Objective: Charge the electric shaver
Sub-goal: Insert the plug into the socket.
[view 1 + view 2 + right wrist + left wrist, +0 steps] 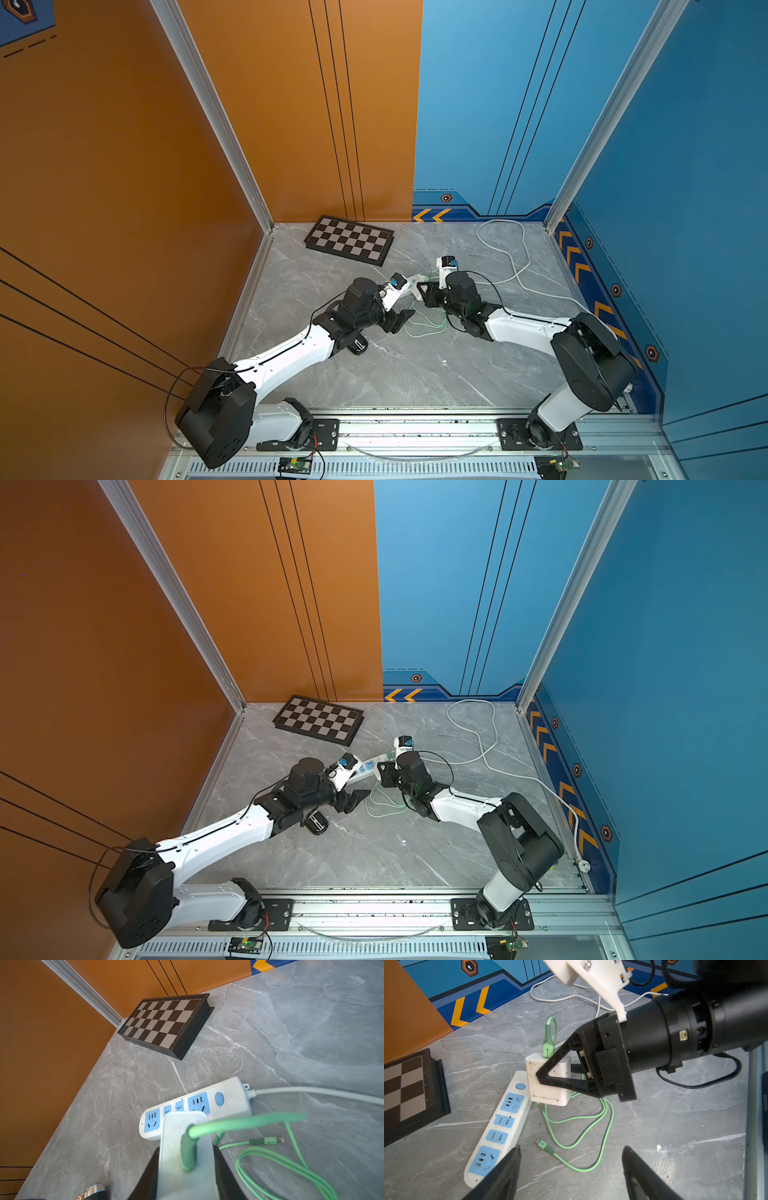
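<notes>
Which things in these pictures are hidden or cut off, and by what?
- electric shaver: in both top views half under the left arm; cut by the right wrist view's edge; charging port unseen.
- charger block: prongs not clearly seen under its body, any view.
- power strip: in both top views mostly covered by the wrists.

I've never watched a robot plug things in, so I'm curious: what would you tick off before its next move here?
1. White square charger block gripped by right fingers: ok.
2. Green cable plugged into block: ok.
3. Block seated in white-and-blue power strip: not ok, held off it.
4. Left fingers open, empty: ok.
5. Cable's free end in glossy black egg-shaped shaver: not ok, lying loose.
</notes>
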`<state>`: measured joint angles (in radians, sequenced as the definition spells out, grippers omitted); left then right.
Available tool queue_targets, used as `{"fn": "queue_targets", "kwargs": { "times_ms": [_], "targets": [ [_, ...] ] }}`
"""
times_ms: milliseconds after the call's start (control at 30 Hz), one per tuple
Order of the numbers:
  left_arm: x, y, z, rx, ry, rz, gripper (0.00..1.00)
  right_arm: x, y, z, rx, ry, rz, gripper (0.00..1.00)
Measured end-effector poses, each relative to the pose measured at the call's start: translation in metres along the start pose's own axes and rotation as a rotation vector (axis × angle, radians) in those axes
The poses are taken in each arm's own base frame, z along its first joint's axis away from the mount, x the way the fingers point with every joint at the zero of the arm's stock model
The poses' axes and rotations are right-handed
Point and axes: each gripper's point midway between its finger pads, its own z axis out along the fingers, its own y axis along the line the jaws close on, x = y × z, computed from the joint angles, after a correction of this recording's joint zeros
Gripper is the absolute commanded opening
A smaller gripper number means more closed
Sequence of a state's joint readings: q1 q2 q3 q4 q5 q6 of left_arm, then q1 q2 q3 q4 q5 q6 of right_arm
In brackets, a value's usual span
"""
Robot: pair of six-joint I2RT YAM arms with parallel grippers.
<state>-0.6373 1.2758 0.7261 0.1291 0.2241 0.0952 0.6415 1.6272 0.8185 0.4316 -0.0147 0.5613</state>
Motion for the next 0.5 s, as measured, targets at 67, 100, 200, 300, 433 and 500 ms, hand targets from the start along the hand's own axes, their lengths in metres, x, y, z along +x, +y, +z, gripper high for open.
{"fn": "queue_targets", "kwargs": {
  "times_ms": [67, 100, 200, 300, 433, 500],
  "targets": [
    [0.004, 0.005, -0.003, -0.014, 0.005, -0.024, 0.98, -0.003, 0.0, 0.006, 0.011, -0.01, -0.03, 0.0],
    [0.006, 0.01, -0.006, -0.028, 0.005, -0.041, 0.98, -0.005, 0.002, 0.009, 0.016, -0.015, -0.052, 0.0],
    [0.006, 0.028, -0.018, -0.082, -0.006, -0.108, 0.98, -0.016, 0.009, 0.019, 0.034, -0.043, -0.132, 0.0],
    [0.003, 0.046, -0.032, -0.138, -0.024, -0.184, 0.98, -0.028, 0.023, 0.029, 0.036, -0.073, -0.217, 0.0],
    [0.01, 0.069, -0.046, -0.221, 0.006, -0.314, 0.98, -0.033, 0.036, 0.043, 0.046, -0.092, -0.318, 0.0],
    [0.014, 0.077, -0.051, -0.256, 0.022, -0.365, 0.98, -0.029, 0.039, 0.049, 0.053, -0.083, -0.356, 0.0]
  ]
}}
